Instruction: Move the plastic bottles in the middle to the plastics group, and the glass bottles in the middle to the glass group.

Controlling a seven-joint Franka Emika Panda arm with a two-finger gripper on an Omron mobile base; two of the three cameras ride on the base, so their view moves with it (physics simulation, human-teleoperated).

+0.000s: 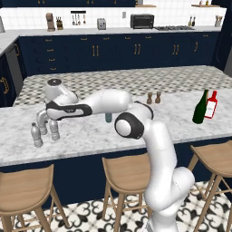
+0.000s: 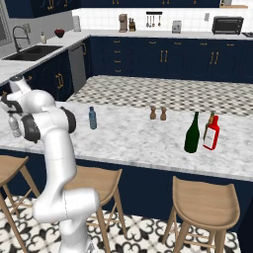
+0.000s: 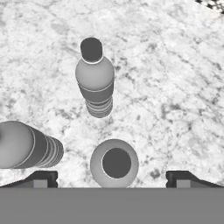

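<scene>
**Grey bottle down with the plastics, blue one next**

My two-finger gripper (image 3: pixel 112 177) hangs spread wide over a small clear grey ribbed bottle (image 3: pixel 114 163) standing free among the plastics group (image 1: pixel 37 135). The blue-tinted ribbed bottle (image 2: pixel 92 118) waits mid-counter — light, squashy, tippy, so I'd pinch its body gently. Two wooden shakers (image 2: pixel 157 113) sit side by side — nothing blocking.

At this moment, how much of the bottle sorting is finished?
Done: green bottle stands beside the red bottle. In hand: open gripper straddles a grey bottle upright among the grey bottles, apparently just released. Left: blue bottle remains mid-counter.
</scene>
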